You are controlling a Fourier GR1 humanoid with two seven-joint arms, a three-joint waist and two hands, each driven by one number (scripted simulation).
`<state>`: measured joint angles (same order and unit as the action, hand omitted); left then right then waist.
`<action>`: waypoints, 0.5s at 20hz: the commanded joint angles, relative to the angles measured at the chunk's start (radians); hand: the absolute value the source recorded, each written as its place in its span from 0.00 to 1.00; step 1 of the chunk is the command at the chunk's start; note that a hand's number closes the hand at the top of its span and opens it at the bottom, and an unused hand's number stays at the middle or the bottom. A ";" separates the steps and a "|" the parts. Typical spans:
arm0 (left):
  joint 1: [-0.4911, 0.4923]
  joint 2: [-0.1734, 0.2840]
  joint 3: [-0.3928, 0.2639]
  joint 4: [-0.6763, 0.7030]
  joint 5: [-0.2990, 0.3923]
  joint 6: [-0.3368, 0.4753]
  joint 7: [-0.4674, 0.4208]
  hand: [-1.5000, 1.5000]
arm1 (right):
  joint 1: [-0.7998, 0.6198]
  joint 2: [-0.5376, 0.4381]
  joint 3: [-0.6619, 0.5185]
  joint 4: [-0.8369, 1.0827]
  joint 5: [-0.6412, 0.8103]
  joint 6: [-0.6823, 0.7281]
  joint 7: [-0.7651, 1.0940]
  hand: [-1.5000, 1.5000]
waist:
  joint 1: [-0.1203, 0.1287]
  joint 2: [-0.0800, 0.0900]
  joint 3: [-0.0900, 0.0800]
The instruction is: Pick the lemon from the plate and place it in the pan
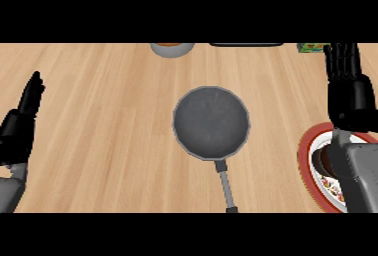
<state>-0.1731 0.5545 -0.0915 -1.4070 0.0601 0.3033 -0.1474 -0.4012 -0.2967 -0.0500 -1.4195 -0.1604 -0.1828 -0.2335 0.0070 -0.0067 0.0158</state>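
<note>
A dark grey pan (211,122) lies in the middle of the wooden counter, its handle (227,186) pointing toward me; nothing is in it. At the right edge sits a red-rimmed plate (308,165), mostly covered by my right forearm. No lemon shows; the arm hides much of the plate, but the edge of a dark brown round item shows just left of it. My right hand (348,92) hangs above the plate's far side, fingers straight and pointing away from me. My left hand (22,120) stays at the left edge, open with fingers up, well clear of the pan.
A grey bowl (172,49) with something orange inside stands at the back centre. A dark flat object (246,44) lies at the back edge, and a green item (311,48) peeks out at the back right.
</note>
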 commanded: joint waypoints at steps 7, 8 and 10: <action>0.142 -0.066 -0.079 0.010 0.044 -0.065 0.131 0.50 | 0.095 -0.439 0.098 -0.088 0.205 0.379 -0.034 0.00 | -0.054 0.002 -0.035; 0.191 -0.079 -0.082 -0.012 0.058 -0.062 0.144 0.50 | 0.228 -0.402 -0.047 0.028 0.096 0.298 0.004 0.00 | -0.061 0.004 -0.015; 0.214 -0.067 -0.084 -0.042 0.055 -0.065 0.157 0.50 | 0.335 -0.400 -0.172 0.082 -0.069 0.371 -0.046 0.00 | -0.061 0.000 -0.012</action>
<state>-0.0126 0.4984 -0.1601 -1.4298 0.0992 0.2501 -0.0265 -0.2110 -0.5958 -0.0918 -1.4171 -0.1774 0.1396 -0.2407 -0.0329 -0.0059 0.0006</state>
